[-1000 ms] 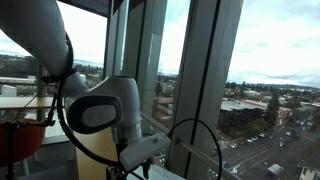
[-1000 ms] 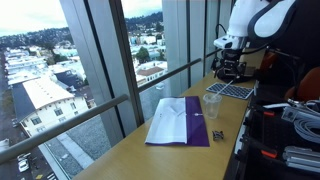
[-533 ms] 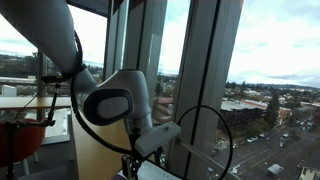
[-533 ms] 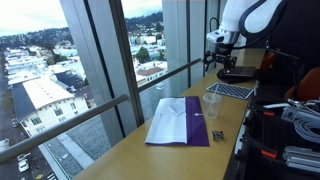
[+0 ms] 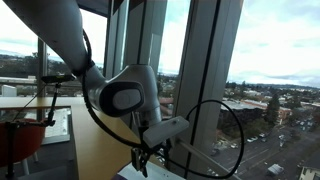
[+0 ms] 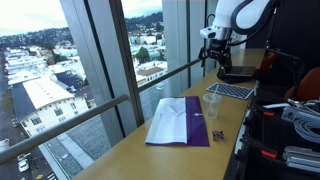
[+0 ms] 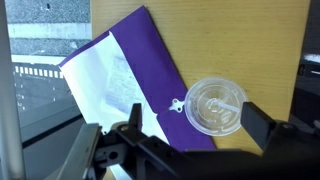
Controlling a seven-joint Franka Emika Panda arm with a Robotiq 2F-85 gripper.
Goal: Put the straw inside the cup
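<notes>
A clear plastic cup stands on the wooden counter and is seen from straight above in the wrist view. A short white straw-like piece shows inside its rim. The cup also shows in an exterior view, next to a purple and white folder. My gripper is open and empty, a short way from the cup, with its dark fingers on either side of the picture. In an exterior view the gripper hangs above the counter, close to the window.
The purple and white folder lies flat beside the cup, with a small white item on it. A gridded mat lies behind the cup, and a small dark object sits near the folder. Tall windows run along the counter edge. Cluttered equipment stands opposite.
My arm has risen and swung toward the window, away from the mat. The gripper stays open. The cup and folder have not moved.
</notes>
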